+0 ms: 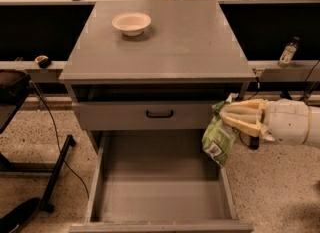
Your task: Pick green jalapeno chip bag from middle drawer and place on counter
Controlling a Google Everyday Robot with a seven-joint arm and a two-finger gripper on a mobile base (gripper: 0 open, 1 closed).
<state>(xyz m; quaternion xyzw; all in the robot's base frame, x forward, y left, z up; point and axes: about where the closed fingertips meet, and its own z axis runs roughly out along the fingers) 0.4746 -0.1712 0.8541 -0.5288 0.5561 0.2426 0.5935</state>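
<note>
The green jalapeno chip bag (218, 138) hangs from my gripper (239, 117) at the right, over the right wall of the open middle drawer (160, 197). The gripper's cream fingers (246, 122) are shut on the bag's top edge; the white arm reaches in from the right. The bag is below the level of the counter (180, 42) and in front of the cabinet's right end. The drawer floor shows nothing in it.
A cream bowl (131, 23) sits on the counter's back left. A shallower drawer front with a black handle (159, 113) is above the open drawer. A small bottle (287, 53) stands on a ledge at the right. A black stand leg (55, 172) and cable lie at the left.
</note>
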